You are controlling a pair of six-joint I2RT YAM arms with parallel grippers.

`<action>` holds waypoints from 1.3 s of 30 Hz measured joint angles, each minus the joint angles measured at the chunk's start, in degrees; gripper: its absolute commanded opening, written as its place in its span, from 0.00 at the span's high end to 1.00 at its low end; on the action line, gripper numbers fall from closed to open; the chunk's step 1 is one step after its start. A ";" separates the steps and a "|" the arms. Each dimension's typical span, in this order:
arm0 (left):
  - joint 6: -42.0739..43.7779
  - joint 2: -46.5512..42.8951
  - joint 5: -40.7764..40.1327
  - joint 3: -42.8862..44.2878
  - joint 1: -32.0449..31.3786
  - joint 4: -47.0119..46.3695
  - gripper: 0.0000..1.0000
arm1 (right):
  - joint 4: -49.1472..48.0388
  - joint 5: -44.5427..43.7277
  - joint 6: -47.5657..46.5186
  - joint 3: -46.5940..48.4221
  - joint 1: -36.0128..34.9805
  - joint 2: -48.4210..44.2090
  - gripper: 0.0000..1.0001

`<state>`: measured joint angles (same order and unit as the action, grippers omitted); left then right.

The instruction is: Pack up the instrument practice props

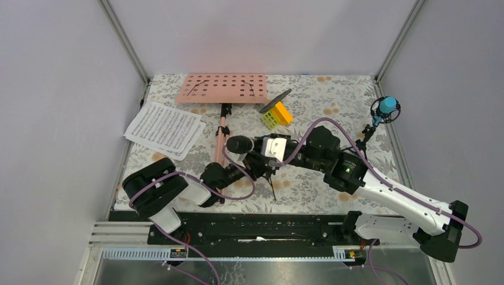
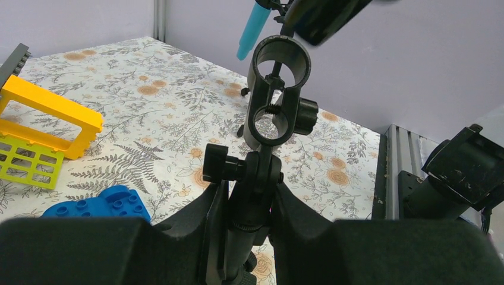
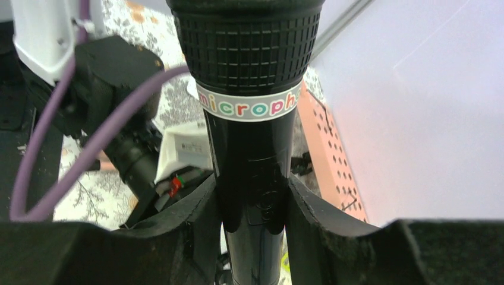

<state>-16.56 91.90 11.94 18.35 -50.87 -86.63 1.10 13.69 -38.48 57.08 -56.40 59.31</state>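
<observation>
One black mic [image 3: 252,148], one blue mic [image 1: 387,107]

Black mic [image 1: 241,144] and its small black tripod [image 1: 273,185] between both arms; pink music stand [image 1: 223,88], sheet-music pages [image 1: 164,129], blue mic [image 1: 387,107] behind

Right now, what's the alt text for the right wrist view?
A black microphone fills the centre, clamped in the right gripper, a band lettered "microph" under its mesh head. Behind it on the right is the pink perforated music stand; a purple cable loops at left.
</observation>
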 measured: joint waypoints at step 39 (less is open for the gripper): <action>-4.00 24.00 10.75 30.64 11.56 2.49 1.00 | 17.86 -34.23 46.05 -4.50 -2.49 -18.34 1.00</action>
<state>-20.56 115.90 22.70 48.99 -39.31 -84.14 18.96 -20.53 7.57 52.58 -58.89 40.97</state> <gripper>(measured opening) 0.301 0.451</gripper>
